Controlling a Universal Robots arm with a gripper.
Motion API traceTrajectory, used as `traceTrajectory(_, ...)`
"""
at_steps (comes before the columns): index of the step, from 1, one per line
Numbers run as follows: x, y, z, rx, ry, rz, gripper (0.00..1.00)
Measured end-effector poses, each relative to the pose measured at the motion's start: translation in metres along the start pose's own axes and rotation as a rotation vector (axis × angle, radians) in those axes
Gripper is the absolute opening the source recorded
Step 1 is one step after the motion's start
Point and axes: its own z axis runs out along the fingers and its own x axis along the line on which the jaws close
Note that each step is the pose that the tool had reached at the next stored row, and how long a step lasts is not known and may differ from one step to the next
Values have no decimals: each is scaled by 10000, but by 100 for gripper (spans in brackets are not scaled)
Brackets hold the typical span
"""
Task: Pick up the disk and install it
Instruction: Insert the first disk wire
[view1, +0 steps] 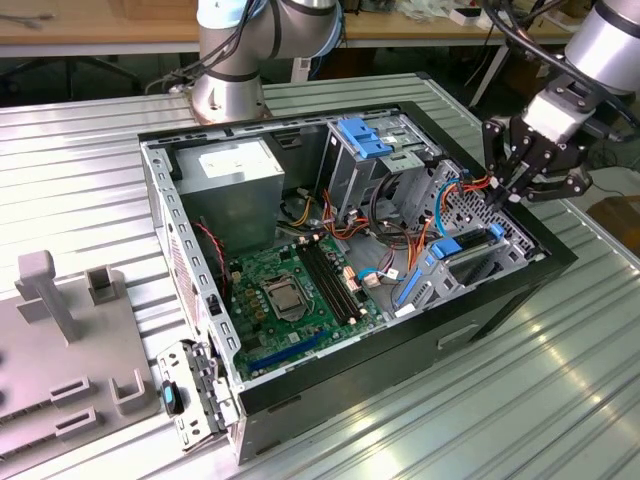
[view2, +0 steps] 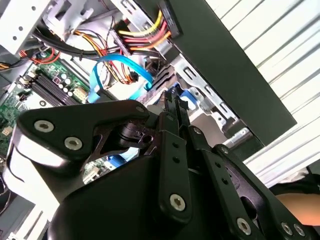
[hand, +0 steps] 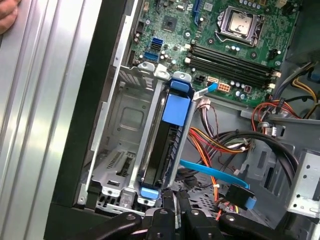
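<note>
The disk (hand: 160, 155), dark with a bright blue carrier frame, stands on edge in a slot of the grey metal bay (hand: 122, 120) at the case's corner. In the exterior view the disk (view1: 447, 246) lies low in the case near the exterior view's right wall. My gripper (view1: 505, 190) hangs over that wall, just above the bay. In both wrist views the black fingers (view2: 172, 107) are nearly closed, most likely on something thin. My gripper (hand: 175, 197) sits right beside the disk's blue end clip; I cannot tell whether it touches.
The open case (view1: 200, 400) holds a green motherboard (view1: 290, 290), a grey power supply (view1: 235, 170), a drive cage with a blue latch (view1: 365, 135) and loose cables (hand: 220, 175). Grey fixtures (view1: 60, 300) stand at the exterior view's left. A hand (hand: 7, 15) rests on the ribbed table beside the case.
</note>
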Motion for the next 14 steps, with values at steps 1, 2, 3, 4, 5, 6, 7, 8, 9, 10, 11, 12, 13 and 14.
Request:
traceTrajectory(1,-25,-8,0,-4,11,-24,17)
traceTrajectory(2,-59,-18,2,-6,11,-72,17)
traceTrajectory(3,-96,-29,4,-9,12,-123,17)
traceTrajectory(4,-131,-39,6,-12,10,-186,17)
traceTrajectory(5,-151,-46,6,-14,8,-261,17)
traceTrajectory(6,-151,-51,7,-18,-3,-423,17)
traceTrajectory(7,-150,-55,7,-22,-14,-584,17)
traceTrajectory(8,-149,-59,7,-24,-21,-693,17)
traceTrajectory(9,-148,-64,8,-29,-38,-917,17)
traceTrajectory(10,-147,-67,8,-33,-49,-1077,17)
traceTrajectory(11,-146,-70,8,-36,-55,-1189,17)
traceTrajectory(12,-144,-76,8,-40,-68,-1360,17)
traceTrajectory(13,-142,-85,9,-42,-79,-1499,17)
traceTrajectory(14,-141,-92,9,-45,-87,-1597,17)
